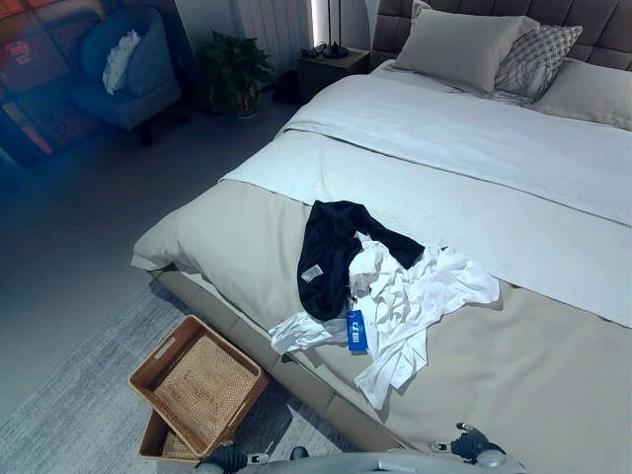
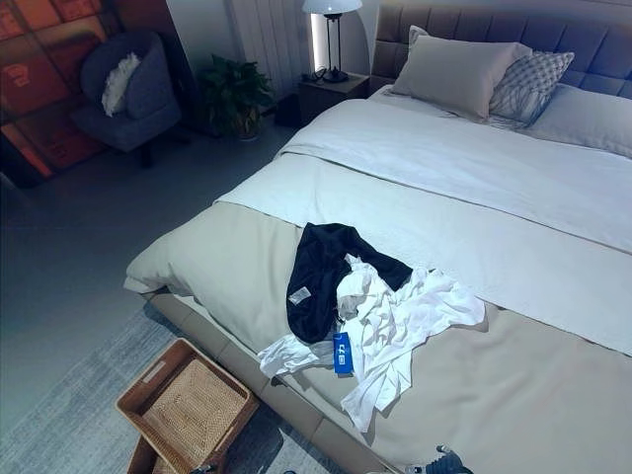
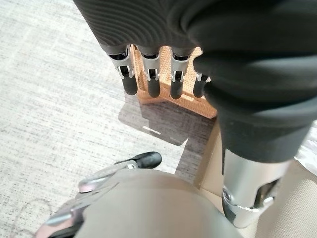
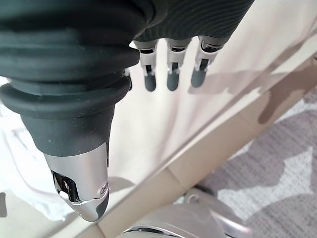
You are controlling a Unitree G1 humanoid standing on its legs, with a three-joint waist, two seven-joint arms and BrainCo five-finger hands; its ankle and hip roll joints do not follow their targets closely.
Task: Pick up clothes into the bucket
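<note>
Clothes point(image 1: 370, 286) heaped on bed point(image 1: 553, 385), basket point(image 1: 197, 387) on floor, left hand point(image 3: 148, 74), right hand point(image 4: 168, 64) fingers straight, empty.

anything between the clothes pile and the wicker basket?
No object. In the left eye view, the clothes pile lies at the bed's edge; only the bed's beige side and a strip of rug separate it from the wicker basket.

We see a bed point(image 1: 553, 385) with a beige cover and a white blanket point(image 1: 474, 148) across it. On its near edge lie a dark garment point(image 1: 326, 252) and crumpled white clothes point(image 1: 415, 296), touching. Pillows point(image 1: 464, 44) rest at the head. A wicker basket point(image 1: 197, 385) stands on the rug point(image 1: 69, 395) beside the bed.
</note>
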